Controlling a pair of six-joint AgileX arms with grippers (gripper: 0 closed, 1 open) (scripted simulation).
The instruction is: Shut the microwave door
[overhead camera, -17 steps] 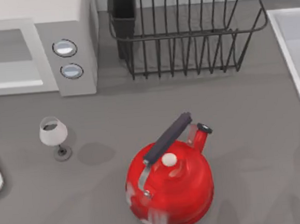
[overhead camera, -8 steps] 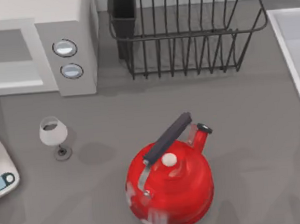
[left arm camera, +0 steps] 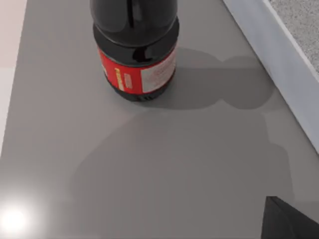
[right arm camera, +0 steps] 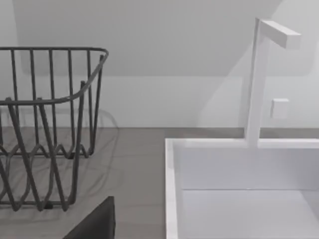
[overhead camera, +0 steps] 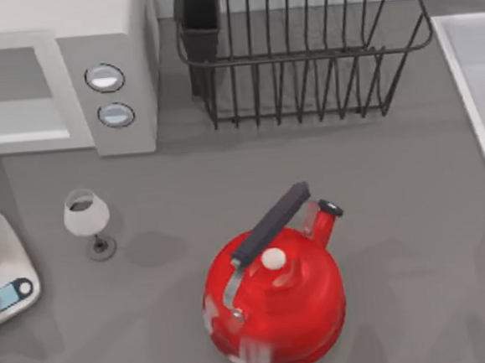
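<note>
— Sliding in from the top view's left edge, the white kitchen scale (overhead camera: 2, 276) is the one thing that has moved. A second ago only a sliver of it peeked in, and now its steel plate and display sit near the wine glass (overhead camera: 85, 215).

— Nothing else shifted?

— No. The red kettle (overhead camera: 277, 305), the glass and the black dish rack (overhead camera: 300, 55) all sit where they did.

— What does that mean for the door?

— My guess is that something beyond the left edge is sweeping the scale along, perhaps the microwave door as it swings, but I cannot confirm it. The microwave (overhead camera: 117, 82) stands at the back left of the table (overhead camera: 394, 186), its two dials (overhead camera: 105, 77) facing forward. Its cavity (overhead camera: 8, 86) looks uncovered, so I judge the door still open and the task not finished.

— And the arms?

— A dark wedge (left arm camera: 291, 221) at the edge of the left wrist view is likely part of the left gripper, and a similar dark shape (right arm camera: 94, 221) may belong to the right gripper. I cannot tell whether either one is spread or closed.

— The surface and the room?

— It is a smooth grey worktop, bare between the objects. The left wrist view looks down on a dark bottle (left arm camera: 135, 50) with a red label standing on it. A white sink (overhead camera: 479, 87) lies along the right side, with a white tap (right arm camera: 256, 74) against a plain pale wall (right arm camera: 149, 30).
</note>
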